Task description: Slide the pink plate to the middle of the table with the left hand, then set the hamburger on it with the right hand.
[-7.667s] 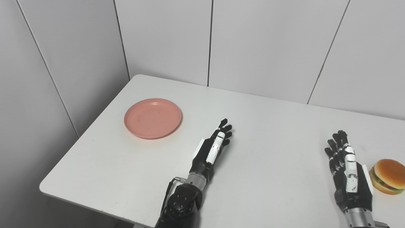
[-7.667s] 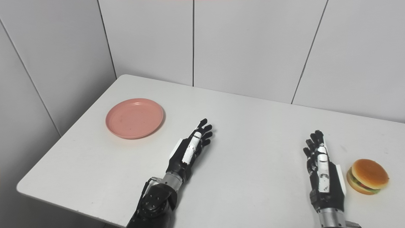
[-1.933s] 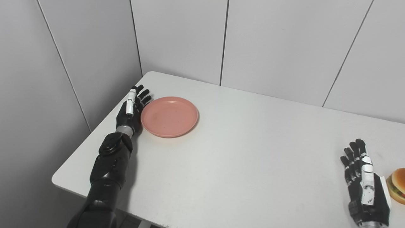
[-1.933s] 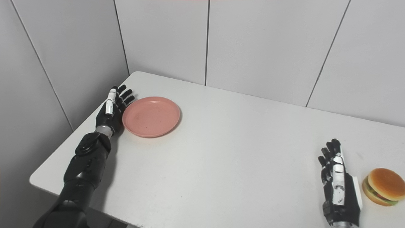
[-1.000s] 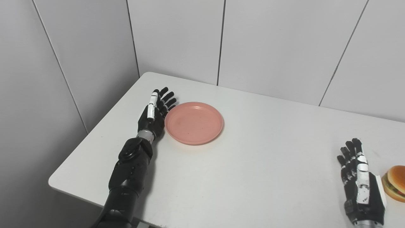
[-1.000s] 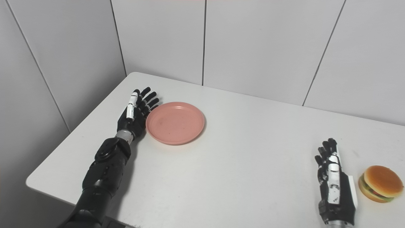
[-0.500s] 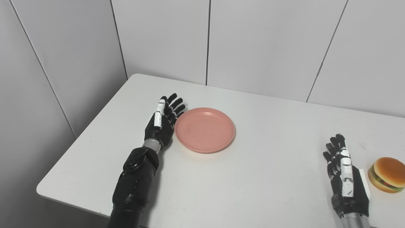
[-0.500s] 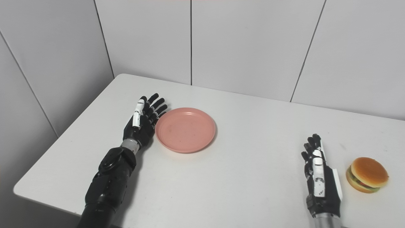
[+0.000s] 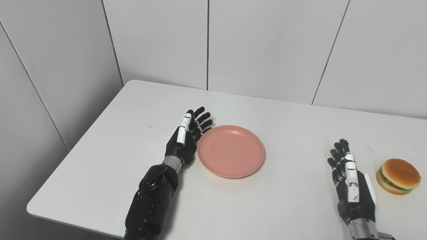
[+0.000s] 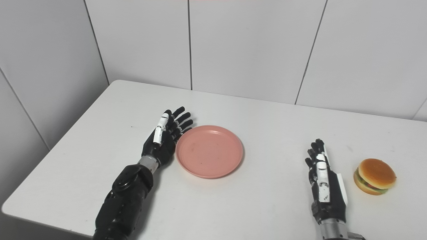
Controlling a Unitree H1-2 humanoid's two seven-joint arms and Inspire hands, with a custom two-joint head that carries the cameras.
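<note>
Since approx 1 s ago, the round pink plastic plate [image 9: 231, 151] has slid rightward across the white rectangular table [image 9: 287, 206], away from the table's left edge, w/ the left hand [image 9: 186, 139] travelling beside it; the camera has also shifted some.

Left hand: black robot hand w/ white thumb segment, flat-ish, fingers [image 9: 203, 117] straight and spread, pointing away from the robot. Its edge lies against the plate's left rim, touching or nearly so; holds nothing. Black forearm runs down to the table's near edge.

Right hand [image 10: 324, 186]: rests well right of the plate, fingers extended and slightly apart, thumb side up, empty. Toy hamburger w/ tan bun, green and red filling [image 10: 374, 176] sits just beside it on the side away from the plate, not touching.

Plate lies approx mid-table, slightly left of centre, nothing in it. Hamburger is on the bare table, well apart from the plate, near the right end.
</note>
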